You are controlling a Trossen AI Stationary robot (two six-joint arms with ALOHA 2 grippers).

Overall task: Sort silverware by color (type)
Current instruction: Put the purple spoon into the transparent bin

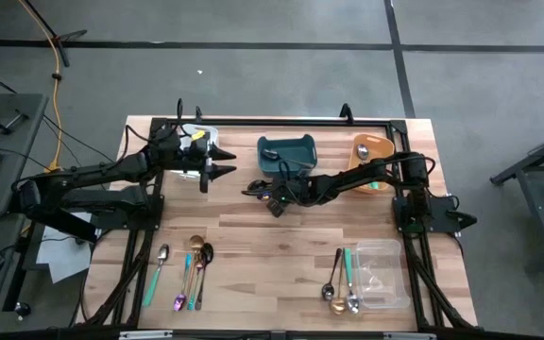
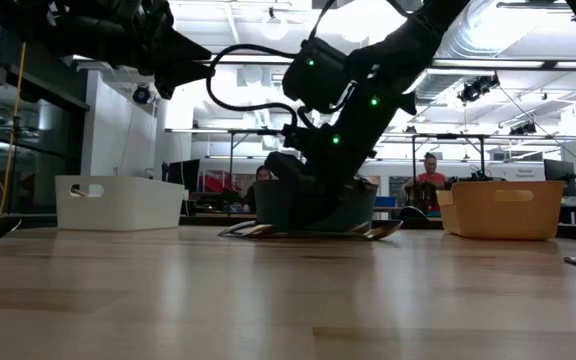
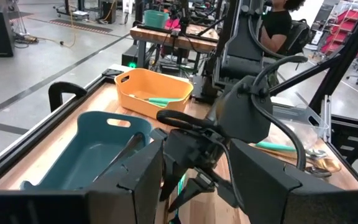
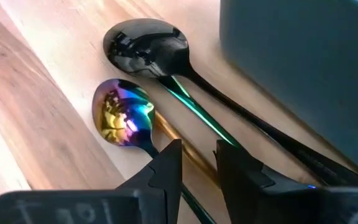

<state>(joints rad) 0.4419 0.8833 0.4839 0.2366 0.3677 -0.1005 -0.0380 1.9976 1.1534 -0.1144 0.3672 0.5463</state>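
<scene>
Reaching across the table (image 1: 281, 246) in the high view, the right end effector (image 1: 253, 192) lay low beside the teal bin (image 1: 287, 154), apparently working at utensils there, while the left end effector (image 1: 223, 161) hovered near the white bin (image 1: 199, 138), fingers spread and empty. Loose silverware lay in a near-left cluster (image 1: 189, 274) and a second group (image 1: 341, 280) touching the clear bin (image 1: 382, 276); the orange bin (image 1: 371, 156) already held a teal-handled piece.

In the low view, the right arm came down in front of the teal bin, and thin utensils (image 2: 308, 231) lay flat on the table beneath it.

In the left wrist view, the left end effector's fingers (image 3: 135, 177) stood well apart, holding nothing, looking toward the other arm.

In the right wrist view, the right end effector (image 4: 199, 168) was narrowly parted, straddling the handle of an iridescent spoon (image 4: 120, 116), not visibly clamped. Just beside it lay a glossy black spoon (image 4: 145, 47), both alongside the teal bin wall.
</scene>
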